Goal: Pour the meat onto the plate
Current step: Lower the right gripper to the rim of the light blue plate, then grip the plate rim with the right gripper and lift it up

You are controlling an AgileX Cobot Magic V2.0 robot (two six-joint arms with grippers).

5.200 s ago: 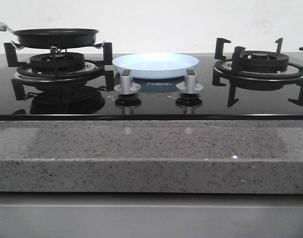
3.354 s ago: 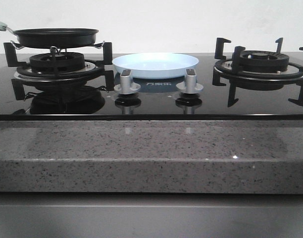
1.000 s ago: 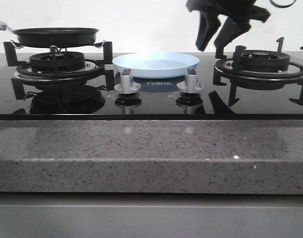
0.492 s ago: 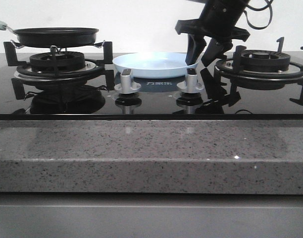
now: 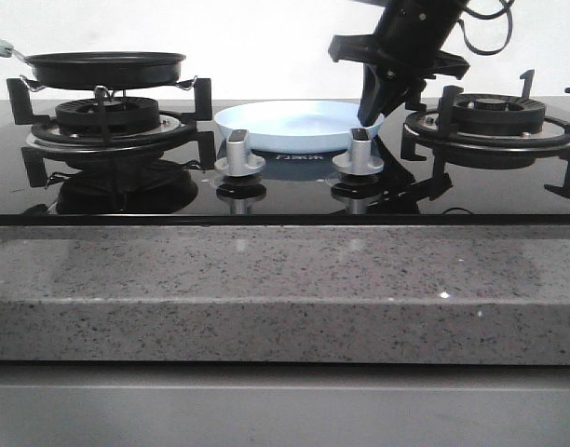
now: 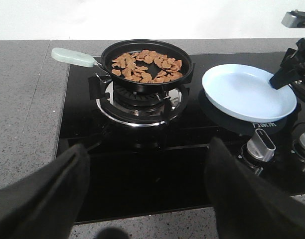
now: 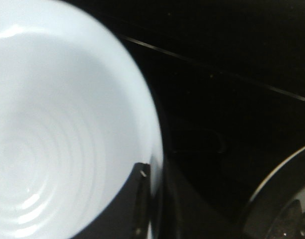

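The meat (image 6: pixel 145 64) lies heaped in the black frying pan (image 6: pixel 187 69), which sits on the left burner; in the front view the pan (image 5: pixel 105 67) hides it. The pale-blue plate (image 5: pixel 285 123) rests on the hob between the burners, empty. My right gripper (image 5: pixel 374 110) is shut on the plate's right rim, one finger inside and one outside. This shows in the right wrist view (image 7: pixel 155 199) over the plate (image 7: pixel 58 124) and in the left wrist view (image 6: pixel 284 77) over the plate (image 6: pixel 242 92). My left gripper (image 6: pixel 147 199) is open and empty over the hob's front edge.
The pan's pale handle (image 6: pixel 73 57) points to the far left. Two silver knobs (image 5: pixel 238 154) (image 5: pixel 358 154) stand in front of the plate. The right burner grate (image 5: pixel 490 121) is just beside my right gripper. A granite counter edge (image 5: pixel 285 270) runs along the front.
My right arm came in from the upper right, dropped to the plate's right rim and closed its fingers on it. The plate shifted slightly. The pan has not moved.
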